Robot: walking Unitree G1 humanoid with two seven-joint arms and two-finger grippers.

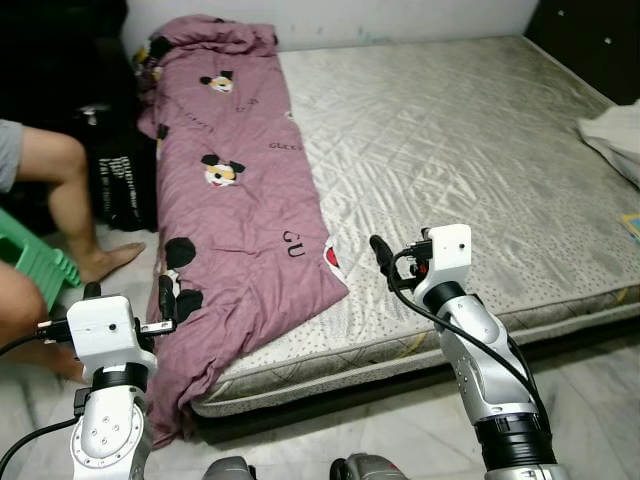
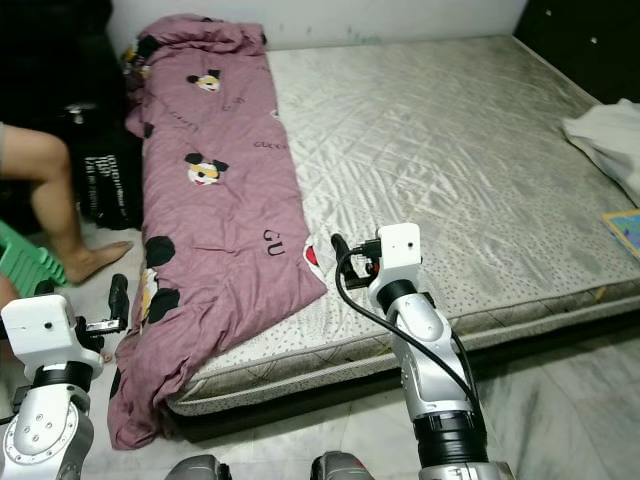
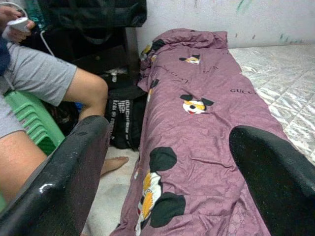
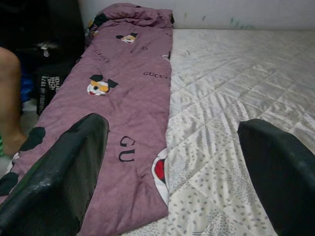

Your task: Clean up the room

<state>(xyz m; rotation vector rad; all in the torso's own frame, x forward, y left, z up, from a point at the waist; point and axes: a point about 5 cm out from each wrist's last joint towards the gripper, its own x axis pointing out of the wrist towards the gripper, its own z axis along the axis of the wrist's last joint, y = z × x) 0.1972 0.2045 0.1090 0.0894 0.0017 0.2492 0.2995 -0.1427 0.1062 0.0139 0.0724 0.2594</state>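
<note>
A mauve blanket [image 1: 240, 190] printed with cartoon mice lies lengthwise on the left side of a grey quilted mattress [image 1: 450, 140]. Its near end hangs over the front left corner toward the floor. My left gripper [image 1: 130, 293] hovers beside that hanging end, open, with the blanket [image 3: 197, 147] straight ahead between its fingers. My right gripper [image 1: 395, 262] is held above the mattress's front edge, just right of the blanket's lower corner [image 4: 147, 196]. It is open and holds nothing.
A person sits at the left on a green stool [image 1: 35, 260], bare leg [image 1: 70, 190] close to my left arm, holding a small white device [image 3: 17, 24]. A black bag [image 1: 120, 170] stands by the bed. White cloth [image 1: 615, 135] lies at the mattress's right edge.
</note>
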